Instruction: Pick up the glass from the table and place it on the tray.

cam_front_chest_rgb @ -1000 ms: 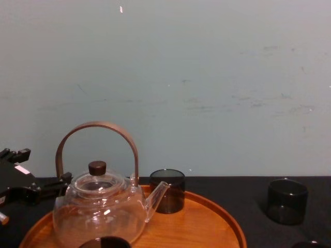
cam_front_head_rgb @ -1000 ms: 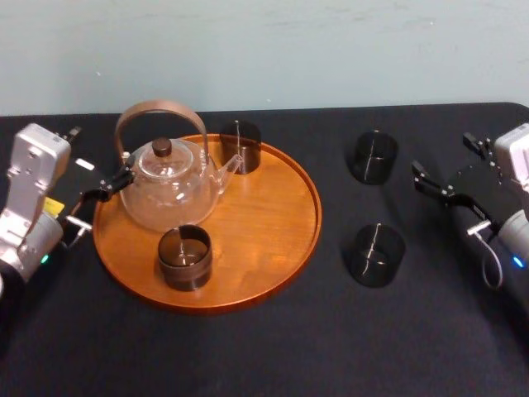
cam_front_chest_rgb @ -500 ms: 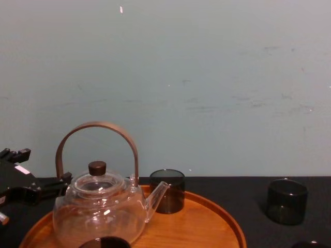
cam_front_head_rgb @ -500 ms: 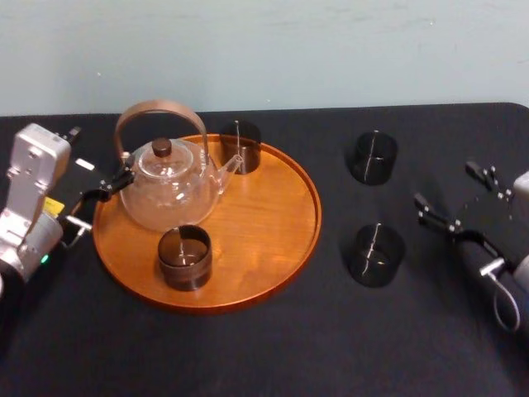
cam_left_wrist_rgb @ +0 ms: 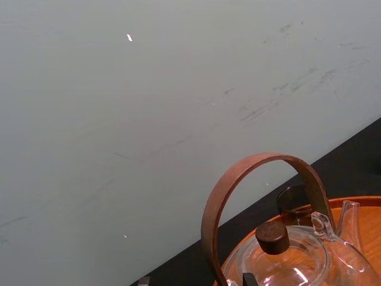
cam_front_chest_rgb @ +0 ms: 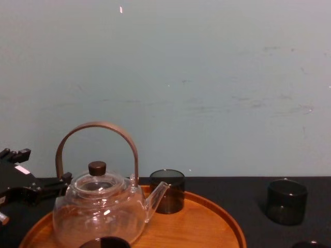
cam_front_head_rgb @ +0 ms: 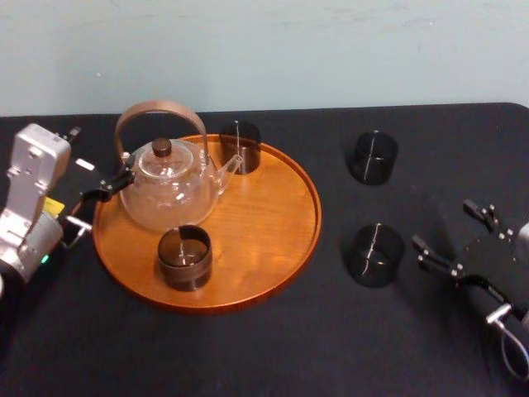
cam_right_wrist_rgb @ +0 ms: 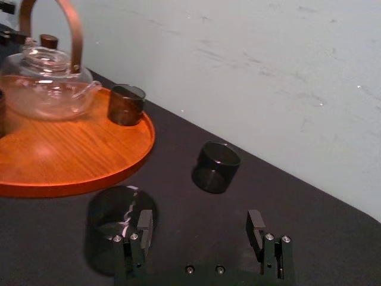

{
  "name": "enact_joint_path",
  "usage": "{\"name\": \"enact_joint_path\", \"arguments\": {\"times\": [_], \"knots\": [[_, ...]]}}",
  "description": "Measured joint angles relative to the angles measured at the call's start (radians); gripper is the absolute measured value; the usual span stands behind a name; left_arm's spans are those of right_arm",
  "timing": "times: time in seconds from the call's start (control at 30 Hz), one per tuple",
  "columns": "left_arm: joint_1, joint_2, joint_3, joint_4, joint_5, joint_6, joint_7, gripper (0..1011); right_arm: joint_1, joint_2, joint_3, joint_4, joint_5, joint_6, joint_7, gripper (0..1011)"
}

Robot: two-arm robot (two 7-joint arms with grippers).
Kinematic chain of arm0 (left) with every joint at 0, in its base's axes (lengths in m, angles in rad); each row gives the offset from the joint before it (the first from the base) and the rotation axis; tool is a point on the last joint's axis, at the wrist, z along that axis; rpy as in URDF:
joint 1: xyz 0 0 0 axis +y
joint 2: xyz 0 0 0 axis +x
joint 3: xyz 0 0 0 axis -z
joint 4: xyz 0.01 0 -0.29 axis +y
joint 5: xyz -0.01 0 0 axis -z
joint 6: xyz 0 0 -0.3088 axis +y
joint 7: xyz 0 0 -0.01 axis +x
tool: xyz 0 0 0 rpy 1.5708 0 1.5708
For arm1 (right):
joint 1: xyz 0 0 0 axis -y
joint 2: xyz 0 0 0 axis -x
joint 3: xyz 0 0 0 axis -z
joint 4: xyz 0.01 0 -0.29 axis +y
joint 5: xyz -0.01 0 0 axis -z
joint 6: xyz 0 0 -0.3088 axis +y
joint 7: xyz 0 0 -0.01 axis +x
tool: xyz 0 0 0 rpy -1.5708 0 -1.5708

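Note:
Two dark smoked glasses stand on the black table (cam_front_head_rgb: 273,347) to the right of the tray: a near glass (cam_front_head_rgb: 374,255) (cam_right_wrist_rgb: 119,221) and a far glass (cam_front_head_rgb: 371,157) (cam_right_wrist_rgb: 217,167) (cam_front_chest_rgb: 287,200). The round orange-brown tray (cam_front_head_rgb: 273,248) (cam_right_wrist_rgb: 89,173) carries a glass teapot (cam_front_head_rgb: 169,188) and two more dark glasses (cam_front_head_rgb: 240,147) (cam_front_head_rgb: 184,257). My right gripper (cam_front_head_rgb: 448,231) (cam_right_wrist_rgb: 199,225) is open, low over the table just right of the near glass, which lines up with one finger (cam_right_wrist_rgb: 144,226). My left gripper (cam_front_head_rgb: 97,157) rests open at the tray's left edge beside the teapot.
The teapot's tall brown handle (cam_front_head_rgb: 159,112) (cam_front_chest_rgb: 98,129) arches over the tray's left half. The tray's right half (cam_front_head_rgb: 264,207) is mostly bare wood, with a dark glass at the back. A pale wall runs behind the table's far edge.
My right gripper has drawn back toward me and lowered, from beside the far glass to level with the near glass. The left arm and all glasses have stayed put.

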Motion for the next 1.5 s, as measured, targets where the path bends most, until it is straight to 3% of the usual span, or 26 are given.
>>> {"name": "enact_joint_path", "arguments": {"times": [0.47,1.5], "knots": [[0.0,0.0,0.0,0.0,0.0,0.0,0.0,1010,-0.059,-0.019,-0.004,-0.045,-0.036,-0.016,0.034,1002],[0.0,0.0,0.0,0.0,0.0,0.0,0.0,1010,0.011,-0.128,-0.009,0.071,-0.005,0.011,0.2,1002]]}}
